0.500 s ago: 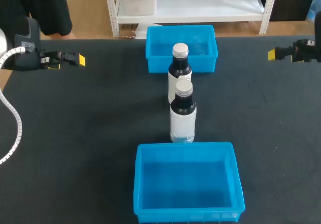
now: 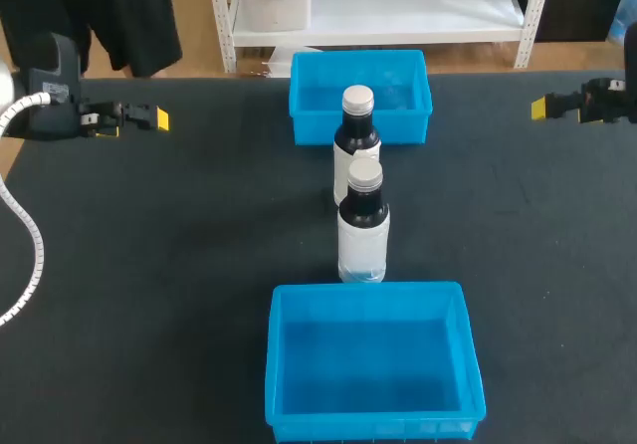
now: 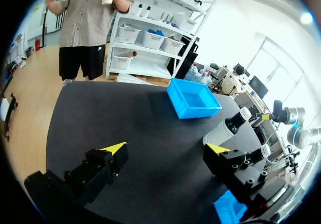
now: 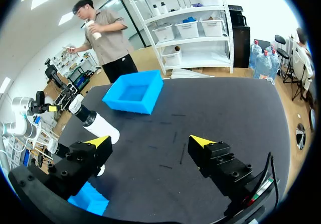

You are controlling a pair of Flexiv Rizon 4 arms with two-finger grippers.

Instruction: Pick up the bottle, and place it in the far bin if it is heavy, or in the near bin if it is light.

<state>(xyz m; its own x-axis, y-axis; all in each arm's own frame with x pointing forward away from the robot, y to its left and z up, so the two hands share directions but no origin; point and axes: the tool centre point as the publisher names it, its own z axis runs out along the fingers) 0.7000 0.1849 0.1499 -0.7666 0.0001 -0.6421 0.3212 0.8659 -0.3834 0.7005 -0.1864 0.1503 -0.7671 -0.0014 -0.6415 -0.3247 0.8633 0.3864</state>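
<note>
Two bottles stand upright on the black worktop (image 2: 179, 265), in a line down its middle between two blue bins. Both are dark with a white label and a pale cap. The far bottle (image 2: 356, 135) stands just in front of the far bin (image 2: 408, 130). In the head view its top overlaps that bin's front wall, and I cannot tell whether they touch. The near bottle (image 2: 363, 220) stands close to the first, nearer the robot, its base just beside the rim of the near bin (image 2: 428, 290). Both bins are open-topped, and nothing shows inside either.

There are two pincers, one on each arm, and both are well apart from the bottles and the bins. The left pincer (image 3: 165, 148) hangs over the far left part of the worktop, level with the far bin. Its wrist view shows the two yellow tips spread wide with nothing between them, only bare worktop below. The right pincer (image 4: 149, 141) is at the far right edge, also level with the far bin. Its fingers likewise stand wide apart and hold nothing. Neither bottle is touched by either arm.
</note>
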